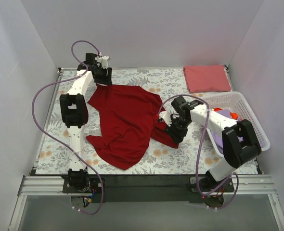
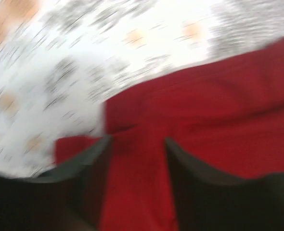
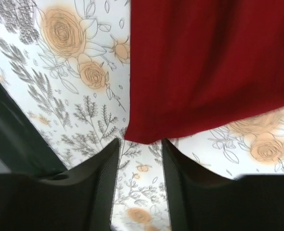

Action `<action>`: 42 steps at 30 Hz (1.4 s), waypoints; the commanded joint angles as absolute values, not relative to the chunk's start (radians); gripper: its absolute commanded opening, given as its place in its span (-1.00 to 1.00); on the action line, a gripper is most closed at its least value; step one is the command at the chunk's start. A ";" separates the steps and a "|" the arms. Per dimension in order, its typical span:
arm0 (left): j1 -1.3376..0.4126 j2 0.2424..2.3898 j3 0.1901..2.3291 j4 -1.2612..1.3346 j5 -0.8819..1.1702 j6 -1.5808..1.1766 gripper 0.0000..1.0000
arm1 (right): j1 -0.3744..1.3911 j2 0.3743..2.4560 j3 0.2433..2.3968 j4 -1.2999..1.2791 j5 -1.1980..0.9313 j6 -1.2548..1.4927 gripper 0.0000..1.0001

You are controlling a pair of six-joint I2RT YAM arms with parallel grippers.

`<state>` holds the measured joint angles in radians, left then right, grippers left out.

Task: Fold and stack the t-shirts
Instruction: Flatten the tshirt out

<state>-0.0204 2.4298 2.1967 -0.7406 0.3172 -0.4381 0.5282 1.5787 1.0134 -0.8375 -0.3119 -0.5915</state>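
Note:
A deep crimson t-shirt (image 1: 127,122) lies spread and rumpled on the floral cloth in the middle of the table. My left gripper (image 1: 102,77) is at its far left corner. In the blurred left wrist view its jaws (image 2: 137,139) stand apart over the red fabric (image 2: 204,110), which shows between them. My right gripper (image 1: 173,134) is at the shirt's right sleeve. It is open (image 3: 140,142), with the red edge (image 3: 204,62) just beyond its fingertips and only floral cloth between them. A pinkish-red t-shirt (image 1: 207,78) lies folded at the back right.
A white lattice basket (image 1: 255,120) stands at the right edge, holding a lavender shirt (image 1: 219,138) and an orange one (image 1: 233,115). The grey-and-orange floral cloth (image 1: 60,139) covers the table. White walls close in at left, back and right.

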 commanded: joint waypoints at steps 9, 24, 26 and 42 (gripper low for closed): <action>0.038 1.866 1.702 -1.015 0.603 -0.286 0.29 | 0.469 1.836 1.554 -0.943 -0.423 -0.571 0.06; 0.089 1.483 1.005 -0.996 0.465 0.140 0.21 | 0.522 2.108 1.597 -0.879 -0.285 -0.583 -0.29; 0.087 1.517 0.985 -0.957 0.437 0.120 0.15 | 0.520 2.106 1.542 -0.855 -0.240 -0.577 -0.31; 0.104 1.713 1.008 -0.761 0.245 -0.092 -0.85 | 0.612 1.855 1.108 -0.834 -0.183 -0.610 -0.38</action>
